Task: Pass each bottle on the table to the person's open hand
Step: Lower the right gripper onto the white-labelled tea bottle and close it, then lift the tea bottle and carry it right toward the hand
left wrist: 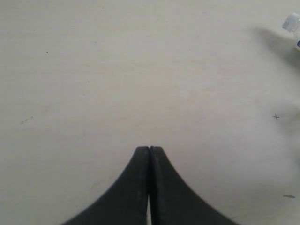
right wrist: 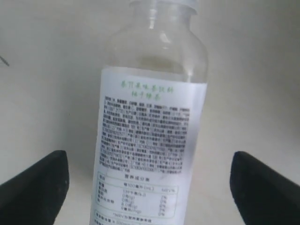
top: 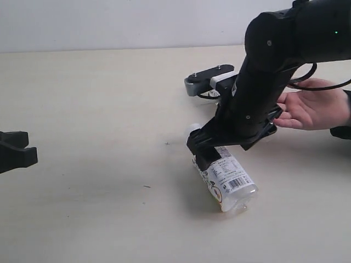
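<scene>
- While one bottle [top: 227, 178] lies on its side on the desk [top: 82, 109] in the exterior view, my right arm [top: 263, 93] is bent down over its capped end. The right jaws look spread across the labelled body rather than closed on it.
- In that same view the person's open hand [top: 312, 109] waits palm-up just behind the arm, with nothing in it. The left jaws sit far off at the left edge, well away from the bottle.
- I see only part of another bottle behind my right arm from here, so I cannot tell how many have been passed over or wait outside the view.
- In the left wrist view the left jaws are pressed tight together over bare desk [left wrist: 140, 70], holding nothing. Only a white cap [left wrist: 291, 21] shows at the far corner.
- In the right wrist view the bottle [right wrist: 150, 140] fills the middle, label facing the camera. The right jaws stand wide, one black tip [right wrist: 37, 187] on each side, and both are clear of the plastic.
- My reading is that this bottle is lined up but not yet gripped. Closing, lifting and carrying it to the hand are all still ahead.
</scene>
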Available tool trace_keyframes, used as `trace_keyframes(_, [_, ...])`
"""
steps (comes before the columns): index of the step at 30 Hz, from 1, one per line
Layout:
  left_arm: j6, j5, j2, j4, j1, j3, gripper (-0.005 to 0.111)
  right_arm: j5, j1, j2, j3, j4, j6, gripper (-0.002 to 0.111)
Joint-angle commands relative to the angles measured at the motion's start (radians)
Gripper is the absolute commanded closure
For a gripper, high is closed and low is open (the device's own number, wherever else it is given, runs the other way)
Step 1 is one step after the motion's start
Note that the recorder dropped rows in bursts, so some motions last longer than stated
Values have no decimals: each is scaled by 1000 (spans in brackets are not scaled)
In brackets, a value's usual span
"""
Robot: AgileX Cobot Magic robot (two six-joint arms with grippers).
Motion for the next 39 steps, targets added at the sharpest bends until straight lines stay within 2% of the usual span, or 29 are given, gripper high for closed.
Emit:
trace_keyframes(1, [3, -1, -8, -8, 4, 4, 107, -5, 9, 46, -21, -4, 12, 20])
trace_keyframes(11, [3, -1, -8, -8, 4, 4, 107, -35, 9, 118, -26, -9, 12, 21])
trace_keyframes(19, [3, -1, -8, -8, 4, 4, 107, -41, 9, 128, -26, -9, 12, 31])
trace_keyframes(23, [3, -1, -8, -8, 4, 4, 107, -41, 9, 128, -26, -9, 12, 45])
trace_keyframes(26, [3, -1, -8, -8, 4, 4, 107, -41, 9, 128, -26, 2, 12, 61])
trace_keyframes(28, [3, -1, -8, -8, 4, 4, 107, -34, 9, 124, -26, 12, 12, 75])
trace_keyframes(31, [3, -1, -8, -8, 4, 4, 107, 14, 9, 118, -41, 37, 12, 103])
trace_keyframes(32, [3, -1, -8, -8, 4, 4, 107, 41, 9, 115, -54, 38, 12, 108])
trace_keyframes(39, [3, -1, -8, -8, 4, 4, 107, 191, 9, 79, -160, 42, 12, 108])
